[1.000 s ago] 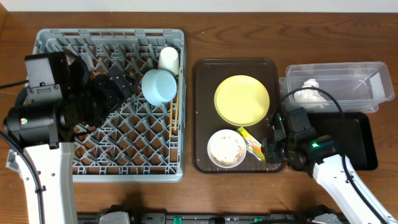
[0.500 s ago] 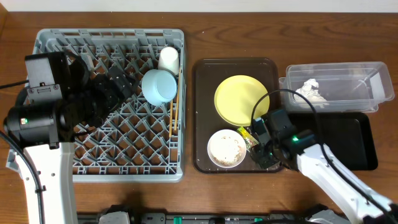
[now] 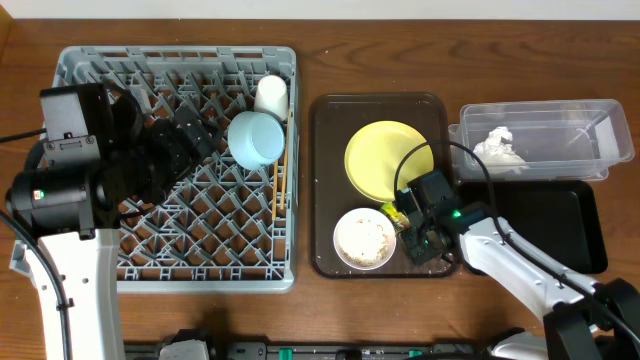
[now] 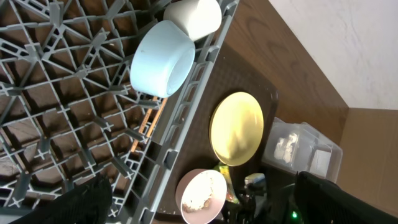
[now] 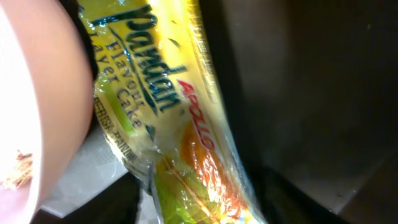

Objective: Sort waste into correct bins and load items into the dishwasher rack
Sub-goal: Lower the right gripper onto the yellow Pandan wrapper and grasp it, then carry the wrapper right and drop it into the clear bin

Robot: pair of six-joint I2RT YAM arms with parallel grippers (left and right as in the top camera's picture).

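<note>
The green-and-yellow snack wrapper (image 3: pixel 396 216) lies on the brown tray beside the white bowl (image 3: pixel 364 238), which holds rice-like scraps. My right gripper (image 3: pixel 414 230) is down over the wrapper. In the right wrist view the wrapper (image 5: pixel 168 118) fills the frame between the dark fingers, which stand apart on either side of it. The yellow plate (image 3: pixel 389 160) sits behind. My left gripper (image 3: pixel 185 145) hovers open over the grey dishwasher rack (image 3: pixel 180 283). In that rack are the light blue bowl (image 3: pixel 256 138), white cup (image 3: pixel 271 95) and chopsticks (image 3: pixel 279 185). The napkin (image 3: pixel 498 147) is in the clear tub (image 3: pixel 590 140).
The brown serving tray (image 3: pixel 320 180) lies between the rack and the bins. The black tray (image 3: pixel 570 230) sits just right of my right arm, in front of the clear tub. The white bowl's wall (image 5: pixel 31 112) is close on the left of the right fingers.
My right gripper has moved left from the tray's right edge onto the wrapper next to the white bowl. The left arm has not moved.
</note>
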